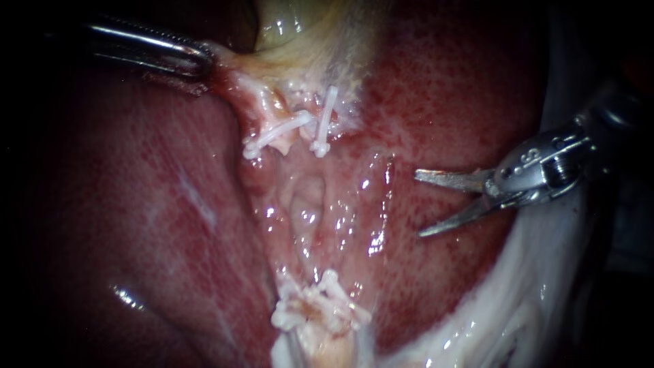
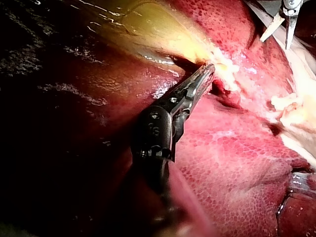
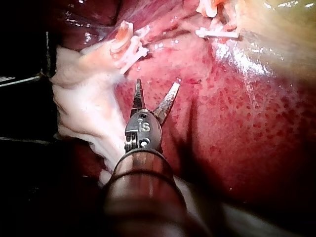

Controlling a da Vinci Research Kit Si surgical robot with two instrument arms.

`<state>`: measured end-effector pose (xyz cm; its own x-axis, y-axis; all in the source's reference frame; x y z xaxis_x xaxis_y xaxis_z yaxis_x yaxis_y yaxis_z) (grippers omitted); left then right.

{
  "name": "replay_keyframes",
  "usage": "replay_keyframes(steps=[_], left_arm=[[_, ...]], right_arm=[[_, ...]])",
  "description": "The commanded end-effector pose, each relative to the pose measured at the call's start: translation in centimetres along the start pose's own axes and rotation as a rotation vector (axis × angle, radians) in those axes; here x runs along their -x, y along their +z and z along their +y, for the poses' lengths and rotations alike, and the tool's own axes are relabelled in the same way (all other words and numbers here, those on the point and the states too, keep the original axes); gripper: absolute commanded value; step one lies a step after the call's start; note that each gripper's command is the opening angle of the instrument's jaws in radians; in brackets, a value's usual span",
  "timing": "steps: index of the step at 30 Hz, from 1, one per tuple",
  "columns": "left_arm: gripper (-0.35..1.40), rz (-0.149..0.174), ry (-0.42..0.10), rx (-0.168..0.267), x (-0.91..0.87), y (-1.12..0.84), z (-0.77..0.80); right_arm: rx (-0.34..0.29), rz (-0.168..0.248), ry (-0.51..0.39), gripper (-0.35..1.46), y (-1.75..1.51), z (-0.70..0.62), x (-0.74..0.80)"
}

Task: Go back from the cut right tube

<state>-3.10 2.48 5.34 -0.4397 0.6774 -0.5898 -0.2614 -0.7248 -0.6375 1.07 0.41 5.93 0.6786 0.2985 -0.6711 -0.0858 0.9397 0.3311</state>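
My right instrument (image 1: 419, 204) comes in from the right with two thin blades standing open over bare liver (image 1: 443, 102), well clear of the tubes. In the right wrist view its blades (image 3: 154, 98) spread in a V with nothing between them. Upper white clips (image 1: 300, 129) sit on the tube stumps by the gallbladder (image 1: 300, 34). A lower cluster of white clips (image 1: 320, 310) sits on cut stumps near the bottom. My left instrument (image 1: 204, 61) holds pale tissue at the gallbladder's neck, jaws shut on it (image 2: 205, 74).
Pale white tissue (image 1: 518, 300) borders the liver at the lower right, beside my right instrument's shaft. A wet raw bed (image 1: 313, 204) lies between the two clip groups. Dark liver lobe (image 1: 136, 225) fills the left.
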Motion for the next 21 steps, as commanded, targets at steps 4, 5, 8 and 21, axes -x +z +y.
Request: replay_keyframes(steps=[4, 5, 8, 21], left_arm=[[-0.35, -0.001, 0.005, -0.003, 0.1, 0.15, 0.04], [-0.35, -0.003, 0.007, 0.0, 0.13, 0.19, 0.05], [-0.35, -0.005, 0.02, 0.016, 0.23, 0.33, 0.08], [-0.35, -0.027, 0.026, 0.03, 0.38, 0.53, 0.1]], right_arm=[[0.0, -0.001, 0.001, 1.45, 0.01, 0.0, 0.0], [0.0, -0.002, 0.002, 1.45, 0.01, 0.0, 0.0], [0.0, -0.002, 0.001, 1.45, 0.01, 0.0, 0.01], [0.0, -0.002, -0.005, 1.45, 0.02, 0.0, 0.01]])
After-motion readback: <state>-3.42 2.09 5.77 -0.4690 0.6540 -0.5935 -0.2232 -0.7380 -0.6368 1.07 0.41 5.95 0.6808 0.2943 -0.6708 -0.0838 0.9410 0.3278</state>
